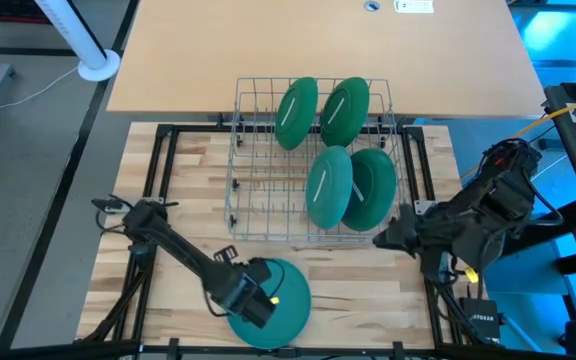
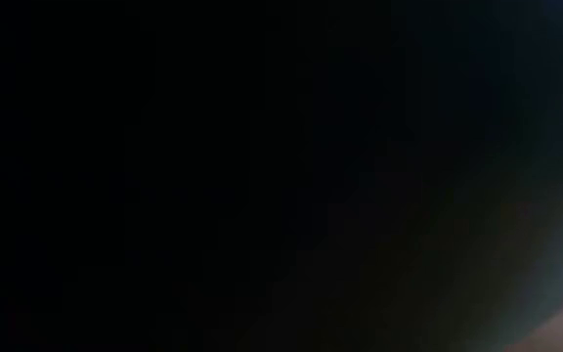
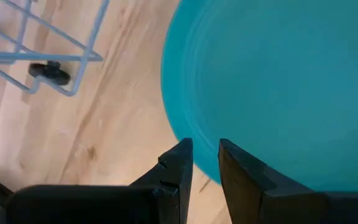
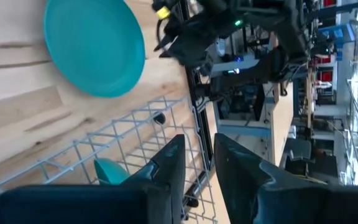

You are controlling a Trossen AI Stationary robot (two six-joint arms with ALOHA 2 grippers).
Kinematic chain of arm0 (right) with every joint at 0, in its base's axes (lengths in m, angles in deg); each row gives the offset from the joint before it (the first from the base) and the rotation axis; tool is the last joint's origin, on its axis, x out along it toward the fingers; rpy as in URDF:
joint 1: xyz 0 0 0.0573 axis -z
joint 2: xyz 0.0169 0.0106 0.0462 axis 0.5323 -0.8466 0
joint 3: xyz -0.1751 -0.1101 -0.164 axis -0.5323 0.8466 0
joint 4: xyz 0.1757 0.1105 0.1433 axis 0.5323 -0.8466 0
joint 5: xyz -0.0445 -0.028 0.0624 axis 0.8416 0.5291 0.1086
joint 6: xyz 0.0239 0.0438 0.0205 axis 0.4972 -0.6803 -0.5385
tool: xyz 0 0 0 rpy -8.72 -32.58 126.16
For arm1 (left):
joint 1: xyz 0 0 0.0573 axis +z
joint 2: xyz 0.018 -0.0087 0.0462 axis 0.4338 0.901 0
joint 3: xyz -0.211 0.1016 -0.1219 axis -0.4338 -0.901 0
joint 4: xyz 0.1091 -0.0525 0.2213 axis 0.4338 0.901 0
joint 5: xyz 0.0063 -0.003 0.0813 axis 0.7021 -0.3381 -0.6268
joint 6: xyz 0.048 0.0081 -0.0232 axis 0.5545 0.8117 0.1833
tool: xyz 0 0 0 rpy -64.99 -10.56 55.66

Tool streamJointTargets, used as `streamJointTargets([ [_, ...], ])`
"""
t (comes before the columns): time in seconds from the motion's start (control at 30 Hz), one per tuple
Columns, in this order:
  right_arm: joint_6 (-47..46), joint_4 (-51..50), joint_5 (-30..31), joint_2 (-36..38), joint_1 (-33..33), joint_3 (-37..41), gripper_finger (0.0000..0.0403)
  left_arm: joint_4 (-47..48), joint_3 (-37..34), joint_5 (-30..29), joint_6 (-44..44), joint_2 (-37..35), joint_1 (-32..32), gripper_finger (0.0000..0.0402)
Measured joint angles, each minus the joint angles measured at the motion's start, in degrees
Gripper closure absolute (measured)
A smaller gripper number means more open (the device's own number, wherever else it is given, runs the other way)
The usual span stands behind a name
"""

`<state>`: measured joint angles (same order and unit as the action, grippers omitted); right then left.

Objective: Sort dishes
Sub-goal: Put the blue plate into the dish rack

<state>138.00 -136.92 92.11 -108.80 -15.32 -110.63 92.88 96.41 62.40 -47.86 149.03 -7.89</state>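
Note:
Four green plates stand on edge in the wire rack (image 1: 258,190): two in its far row (image 1: 296,112) (image 1: 345,110) and two in its near row (image 1: 330,185) (image 1: 371,185). Another green plate (image 1: 290,285) lies flat on the wooden table by the near edge. My left gripper (image 3: 205,158) points down over this plate's rim (image 3: 185,134). It is open by a narrow gap, one finger over the plate and one outside it. My right gripper (image 1: 381,240) waits by the rack's near right corner, narrowly open with nothing between its fingers (image 4: 199,155). The low view is dark.
The rack's near left corner and its black foot (image 3: 48,71) stand close beside the flat plate. Black frame rails (image 1: 163,180) run along the wooden board's left and right sides. Cables and boxes (image 1: 483,320) lie at the near right. A tan tabletop (image 1: 318,40) lies beyond the rack.

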Motion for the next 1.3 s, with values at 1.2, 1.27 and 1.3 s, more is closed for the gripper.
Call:
streamJointTargets([
  [1.2, -0.04, 0.49, -4.09, 0.0, -0.89, 0.04, 0.0313, -11.85, -21.59, 15.78, -17.89, 3.21, 2.22, 0.0241],
  [1.27, -0.04, 0.5, -4.11, 0.0, -0.88, 0.04, 0.0314, -14.2, -22.53, 16.17, -18.13, 3.18, 1.76, 0.0241],
  [1.3, -0.04, 0.5, -4.11, 0.0, -0.9, 0.04, 0.0314, -16.07, -22.87, 16.62, -18.01, 3.17, 1.6, 0.0241],
])
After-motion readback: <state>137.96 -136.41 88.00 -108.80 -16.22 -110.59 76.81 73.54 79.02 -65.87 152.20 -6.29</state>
